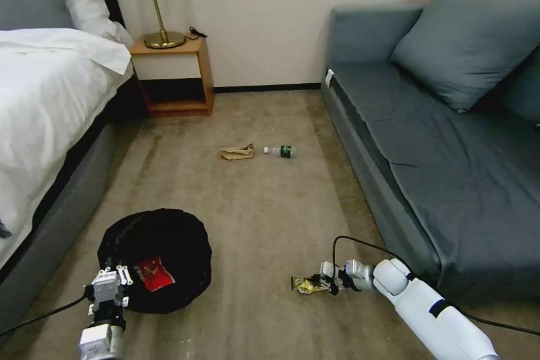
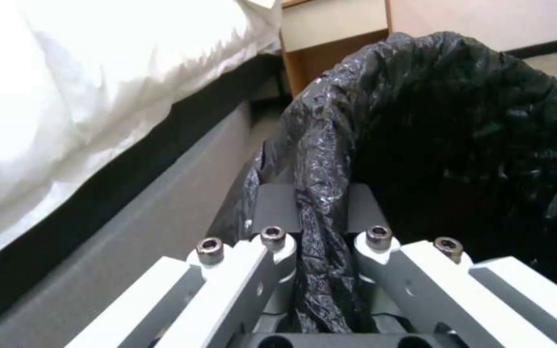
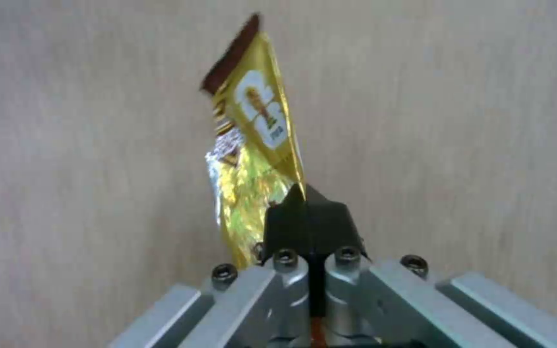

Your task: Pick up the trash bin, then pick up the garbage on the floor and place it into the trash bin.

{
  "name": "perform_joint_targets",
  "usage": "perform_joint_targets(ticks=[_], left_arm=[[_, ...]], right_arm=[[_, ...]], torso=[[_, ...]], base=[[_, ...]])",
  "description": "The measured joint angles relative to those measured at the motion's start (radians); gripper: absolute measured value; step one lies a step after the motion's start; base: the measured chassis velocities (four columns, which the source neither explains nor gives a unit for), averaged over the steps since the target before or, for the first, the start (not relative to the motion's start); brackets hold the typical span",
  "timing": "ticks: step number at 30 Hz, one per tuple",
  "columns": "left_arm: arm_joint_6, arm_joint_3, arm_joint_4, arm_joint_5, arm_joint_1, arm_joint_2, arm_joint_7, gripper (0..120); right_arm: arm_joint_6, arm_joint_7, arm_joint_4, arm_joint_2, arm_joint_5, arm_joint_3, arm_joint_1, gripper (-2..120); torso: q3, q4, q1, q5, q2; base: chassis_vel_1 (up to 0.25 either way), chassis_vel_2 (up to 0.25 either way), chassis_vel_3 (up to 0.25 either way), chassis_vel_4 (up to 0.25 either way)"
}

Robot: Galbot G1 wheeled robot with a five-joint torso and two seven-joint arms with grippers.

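The trash bin (image 1: 169, 247), lined with a crinkly black bag, is low on the left by the bed, and my left gripper (image 1: 112, 281) is shut on its near rim (image 2: 320, 193). A red-and-white wrapper (image 1: 154, 274) lies inside it. My right gripper (image 1: 326, 284) is shut on the gold-brown snack wrapper (image 1: 306, 284), which sticks out past the black fingertips (image 3: 307, 217) over the carpet (image 3: 249, 145). Farther off on the floor lie the crumpled brown paper bag (image 1: 237, 152) and the small clear bottle (image 1: 281, 151) with a green label.
A bed (image 1: 45, 101) with white sheets runs along the left, a grey sofa (image 1: 439, 140) along the right. A wooden nightstand (image 1: 175, 76) with a brass lamp (image 1: 160, 11) stands at the back wall. Carpeted floor lies between them. A black cable (image 1: 360, 243) loops from my right arm.
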Motion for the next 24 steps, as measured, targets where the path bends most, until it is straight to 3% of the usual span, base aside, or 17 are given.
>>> perform_joint_targets(ticks=[3, 5, 6, 8, 11, 13, 15, 17, 20, 24], left_arm=[[0.000, 0.000, 0.003, 0.000, -0.002, 0.000, 0.000, 7], [0.000, 0.000, 0.006, -0.001, -0.009, 0.000, 0.000, 7], [0.000, 0.000, 0.006, -0.001, -0.009, 0.000, 0.000, 7], [0.005, 0.005, 0.006, -0.001, -0.022, -0.004, 0.004, 7], [-0.004, 0.007, 0.006, -0.002, -0.025, -0.008, 0.012, 7], [-0.048, 0.007, 0.012, -0.004, -0.025, -0.011, 0.036, 7], [-0.054, 0.007, 0.013, -0.005, -0.025, -0.011, 0.040, 7], [-0.062, 0.006, 0.021, -0.013, -0.025, -0.011, 0.045, 7], [-0.062, 0.007, 0.025, -0.015, -0.029, -0.011, 0.045, 7], [-0.062, 0.010, 0.026, -0.017, -0.035, -0.015, 0.045, 7]], right_arm=[[0.000, -0.006, 0.057, 0.006, 0.097, -0.007, 0.012, 0], [0.002, 0.054, 0.143, 0.021, 0.243, -0.054, 0.026, 0], [0.002, 0.054, 0.143, 0.021, 0.243, -0.054, 0.026, 0], [-0.041, 0.236, 0.322, 0.049, 0.471, -0.183, 0.044, 0], [-0.052, 0.304, 0.371, 0.064, 0.521, -0.225, 0.052, 0], [-0.054, 0.469, 0.451, 0.098, 0.590, -0.309, 0.058, 0], [-0.052, 0.511, 0.470, 0.107, 0.606, -0.332, 0.058, 0], [-0.043, 0.677, 0.535, 0.156, 0.672, -0.424, 0.063, 0], [-0.035, 0.764, 0.541, 0.211, 0.696, -0.478, 0.079, 0], [-0.010, 0.793, 0.484, 0.277, 0.681, -0.509, 0.099, 0]], torso=[[0.000, 0.0000, 0.000, -0.0003, 0.000], [0.000, 0.0002, 0.000, -0.0003, 0.000], [0.000, 0.0002, 0.000, -0.0003, 0.000], [0.000, 0.0003, 0.000, -0.0002, 0.000], [0.000, 0.0003, 0.000, -0.0003, 0.000], [0.000, 0.0003, 0.000, -0.0004, 0.000], [0.000, 0.0002, 0.000, -0.0003, 0.000], [0.000, 0.0003, 0.000, -0.0004, 0.000], [0.000, 0.0003, 0.000, -0.0003, 0.000], [0.000, 0.0004, 0.000, -0.0003, 0.000]], base=[[0.000, 0.000, 0.000, 0.000], [0.000, 0.000, 0.000, 0.000], [0.000, 0.000, 0.000, 0.000], [0.000, 0.000, 0.000, 0.000], [0.000, 0.000, 0.000, 0.000], [0.000, 0.000, 0.000, 0.000], [0.000, 0.000, 0.000, 0.000], [0.000, 0.000, 0.000, 0.000], [0.000, 0.000, 0.000, 0.000], [0.000, 0.000, 0.000, 0.000]])
